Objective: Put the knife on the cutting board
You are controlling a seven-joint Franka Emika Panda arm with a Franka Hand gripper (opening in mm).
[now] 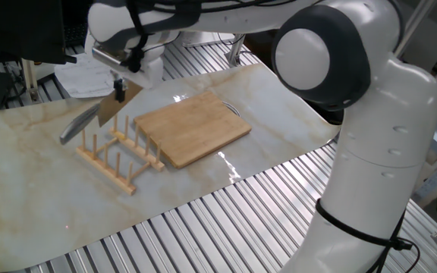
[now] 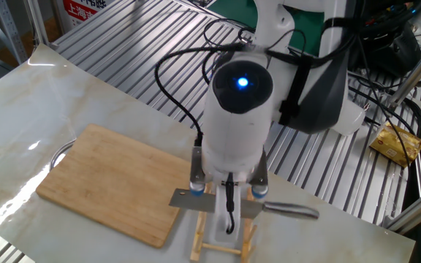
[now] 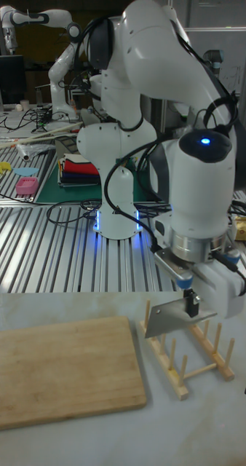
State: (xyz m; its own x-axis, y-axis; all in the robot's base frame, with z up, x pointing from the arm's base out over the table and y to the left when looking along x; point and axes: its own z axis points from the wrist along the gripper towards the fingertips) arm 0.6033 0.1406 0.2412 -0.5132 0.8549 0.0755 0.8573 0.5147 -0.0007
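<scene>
The knife is an all-metal cleaver that hangs level in the air above the wooden peg rack. My gripper is shut on the top of its grey blade, with the silver handle sticking out sideways. The cutting board lies flat on the marble sheet right beside the rack, with nothing on it. From the other side the board is left of the gripper. In the tall view the gripper holds the blade just above the rack's pegs, to the right of the board.
The marble sheet lies on a slatted metal table. Papers sit at the back, a yellow packet lies off to the side, and the arm's base stands behind the sheet.
</scene>
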